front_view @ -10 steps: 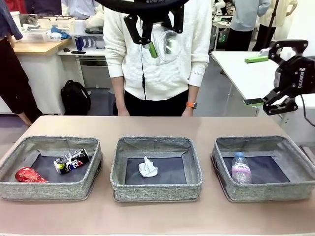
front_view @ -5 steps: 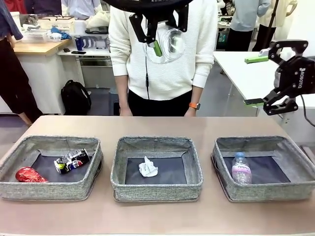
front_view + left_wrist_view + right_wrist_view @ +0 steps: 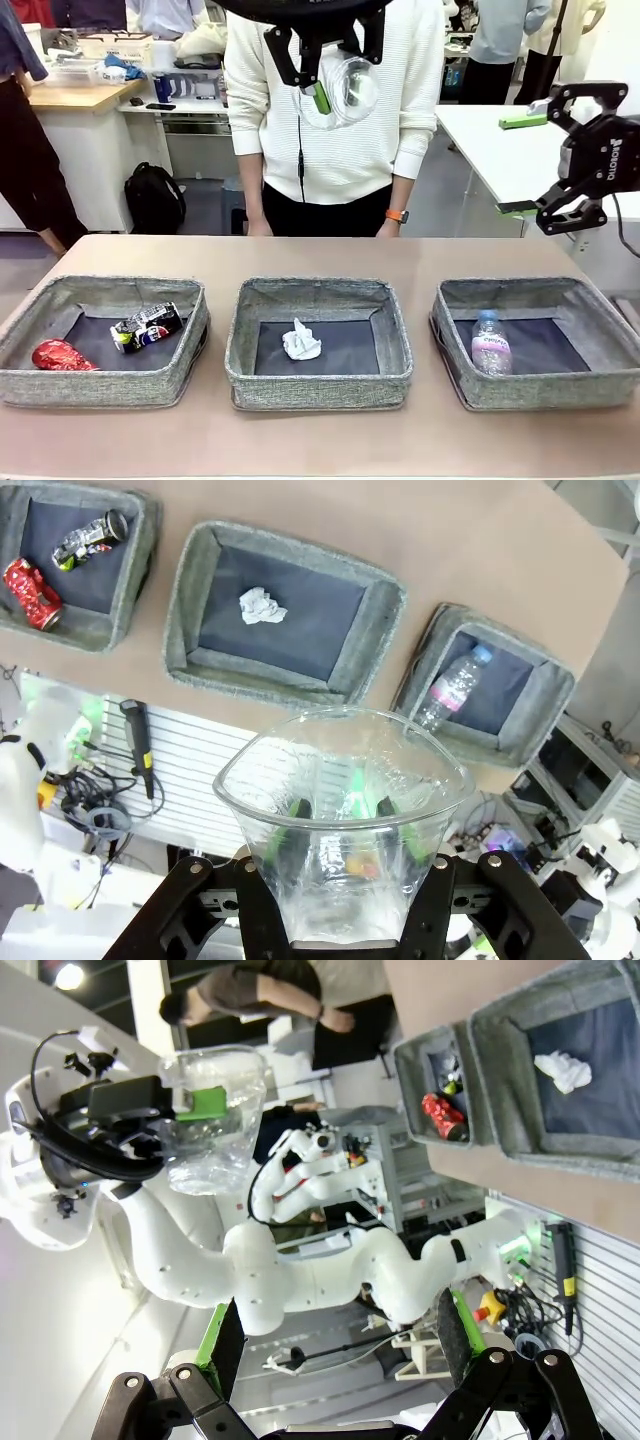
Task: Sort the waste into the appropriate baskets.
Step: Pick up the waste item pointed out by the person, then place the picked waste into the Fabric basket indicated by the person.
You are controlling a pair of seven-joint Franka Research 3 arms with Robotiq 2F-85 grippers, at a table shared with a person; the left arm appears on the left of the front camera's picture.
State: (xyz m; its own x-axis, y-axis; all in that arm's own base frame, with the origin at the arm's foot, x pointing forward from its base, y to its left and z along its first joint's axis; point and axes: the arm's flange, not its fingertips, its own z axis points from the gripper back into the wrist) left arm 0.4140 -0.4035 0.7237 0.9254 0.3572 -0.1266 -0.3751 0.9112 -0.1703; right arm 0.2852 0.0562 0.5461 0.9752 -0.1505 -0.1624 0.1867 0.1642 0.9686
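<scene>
The clear plastic container (image 3: 342, 92) hangs high above the table's far side, over the middle, mouth facing sideways. Three grey woven baskets stand in a row near the front edge. The left basket (image 3: 60, 385) holds a crushed red can (image 3: 60, 355) and a dark multicoloured can (image 3: 146, 326), both lying down. The middle basket (image 3: 318, 388) holds a crumpled white paper ball (image 3: 300, 340). The right basket (image 3: 540, 388) holds a pink-labelled clear bottle (image 3: 489, 343), apparently lying with its cap toward the far side.

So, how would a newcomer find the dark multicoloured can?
Three grey baskets stand in a row on the table; take the left basket. Two cans lie inside. The dark multicoloured can lies further from the basket's left wall, crumpled, like the red can beside it.
</scene>
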